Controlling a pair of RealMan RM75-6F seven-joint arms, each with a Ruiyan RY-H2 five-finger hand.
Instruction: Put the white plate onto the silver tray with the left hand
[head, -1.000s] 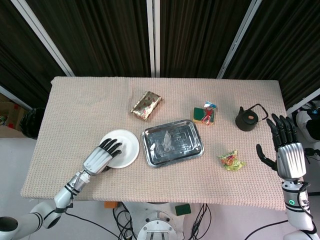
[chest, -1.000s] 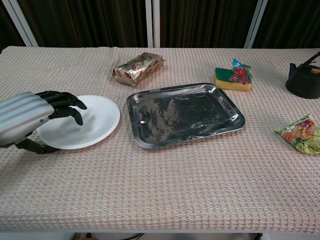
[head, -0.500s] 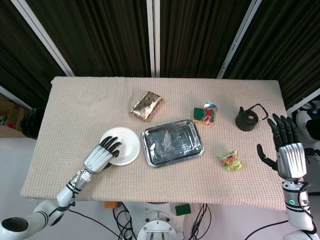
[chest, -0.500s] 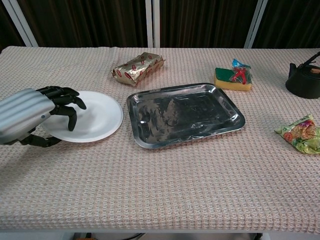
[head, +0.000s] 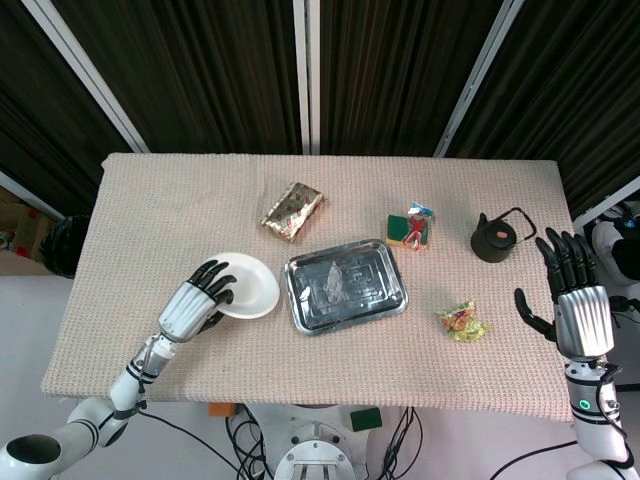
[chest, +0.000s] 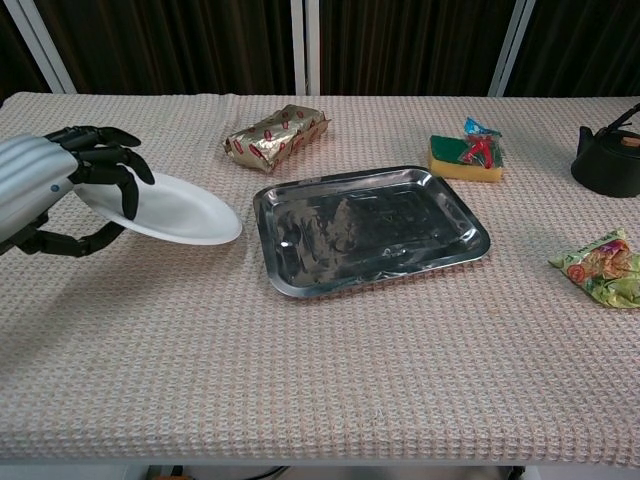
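Note:
The white plate (head: 250, 285) (chest: 180, 210) is lifted off the cloth and tilted, just left of the silver tray (head: 345, 284) (chest: 368, 230). My left hand (head: 195, 300) (chest: 60, 185) grips the plate's left rim, fingers over the top and thumb underneath. The tray lies flat at the table's middle with nothing on it. At the table's right edge my right hand (head: 572, 295) is raised with its fingers spread and holds nothing; the chest view does not show it.
A gold foil packet (head: 292, 211) (chest: 277, 136) lies behind the tray. A green and yellow sponge with a wrapper (head: 410, 228) (chest: 467, 155), a black teapot (head: 495, 238) (chest: 608, 158) and a snack bag (head: 462, 321) (chest: 600, 266) sit to the right.
My left hand has closed on the plate's rim and raised it off the table, tilting it. The right hand has stayed still.

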